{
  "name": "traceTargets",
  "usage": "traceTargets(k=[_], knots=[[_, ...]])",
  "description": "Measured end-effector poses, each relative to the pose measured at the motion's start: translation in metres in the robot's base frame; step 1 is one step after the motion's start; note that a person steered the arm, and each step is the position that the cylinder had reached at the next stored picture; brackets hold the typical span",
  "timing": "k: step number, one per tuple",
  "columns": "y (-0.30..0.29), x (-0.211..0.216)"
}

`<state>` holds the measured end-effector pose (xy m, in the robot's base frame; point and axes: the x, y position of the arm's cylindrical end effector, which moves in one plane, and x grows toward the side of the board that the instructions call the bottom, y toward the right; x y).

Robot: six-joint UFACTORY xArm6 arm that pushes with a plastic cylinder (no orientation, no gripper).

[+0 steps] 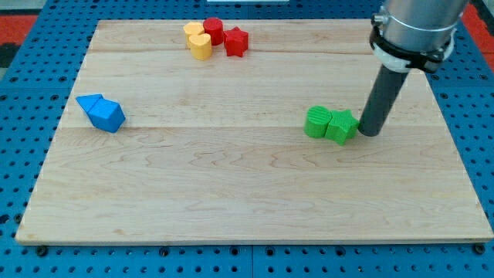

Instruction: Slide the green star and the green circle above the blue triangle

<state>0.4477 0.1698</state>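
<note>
The green circle point(316, 122) and the green star point(341, 127) sit side by side, touching, at the board's right centre. My tip point(369, 133) stands right against the star's right side. The blue triangle point(90, 103) lies at the view's far left, touching a blue cube-like block point(106, 116) just below and to its right. The greens are far to the right of the blue triangle and slightly lower in the view.
At the view's top centre is a cluster: two yellow blocks point(199, 40), a red cylinder point(214, 30) and a red star-like block point(236, 42). The wooden board point(247, 201) lies on a blue pegboard table.
</note>
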Motion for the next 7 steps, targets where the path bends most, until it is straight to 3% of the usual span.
traceTargets(k=[2, 3, 4, 7], knots=[[-0.066, 0.001], [-0.021, -0.003], [-0.026, 0.042], [-0.137, 0.0]])
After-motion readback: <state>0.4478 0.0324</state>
